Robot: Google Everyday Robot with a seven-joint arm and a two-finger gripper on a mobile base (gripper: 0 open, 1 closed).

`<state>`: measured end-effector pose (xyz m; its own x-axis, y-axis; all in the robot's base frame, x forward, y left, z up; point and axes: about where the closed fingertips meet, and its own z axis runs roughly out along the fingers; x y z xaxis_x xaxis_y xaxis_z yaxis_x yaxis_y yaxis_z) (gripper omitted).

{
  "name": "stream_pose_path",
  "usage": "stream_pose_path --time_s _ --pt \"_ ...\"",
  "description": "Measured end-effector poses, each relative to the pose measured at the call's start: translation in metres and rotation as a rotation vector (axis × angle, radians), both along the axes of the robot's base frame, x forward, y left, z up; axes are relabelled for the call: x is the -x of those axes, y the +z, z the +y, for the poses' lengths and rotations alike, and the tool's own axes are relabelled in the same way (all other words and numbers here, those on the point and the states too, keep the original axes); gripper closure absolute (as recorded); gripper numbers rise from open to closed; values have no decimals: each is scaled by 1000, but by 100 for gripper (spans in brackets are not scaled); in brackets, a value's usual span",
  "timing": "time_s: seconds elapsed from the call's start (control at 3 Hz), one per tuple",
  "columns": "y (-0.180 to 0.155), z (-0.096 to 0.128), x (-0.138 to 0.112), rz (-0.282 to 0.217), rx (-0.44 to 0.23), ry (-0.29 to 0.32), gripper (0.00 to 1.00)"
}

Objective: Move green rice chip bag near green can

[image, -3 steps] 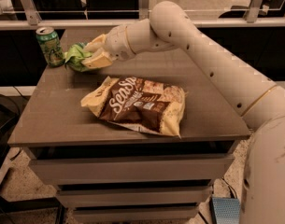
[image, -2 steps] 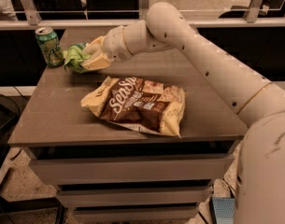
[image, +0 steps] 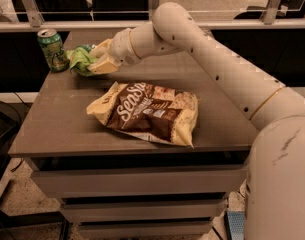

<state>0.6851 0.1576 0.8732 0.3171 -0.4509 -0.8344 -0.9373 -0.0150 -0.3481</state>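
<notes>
jaws, green bag (image: 80,59) beside can (image: 53,50), brown bag (image: 147,112) mid-table

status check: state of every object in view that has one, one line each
green can: upright, far left corner of the table.
green rice chip bag: crumpled, being let go at its right end, right beside the green can.
gripper: jaws opening on the green rice chip bag, over the far left of the table.
brown chip bag: lying flat mid-table, apart from the gripper.
drawers: shut.
</notes>
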Motion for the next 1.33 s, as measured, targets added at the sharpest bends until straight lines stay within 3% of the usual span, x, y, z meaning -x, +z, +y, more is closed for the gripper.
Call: stream_pose_path --time_s 0.33,0.67,1.0,1.33 --pt "-2 1 -2 9 7 -5 13" --pt "-2 0 -2 22 5 -8 0" --pt "6 -21 -5 8 36 -48 0" --pt "21 -67 -20 -38 105 -141 0"
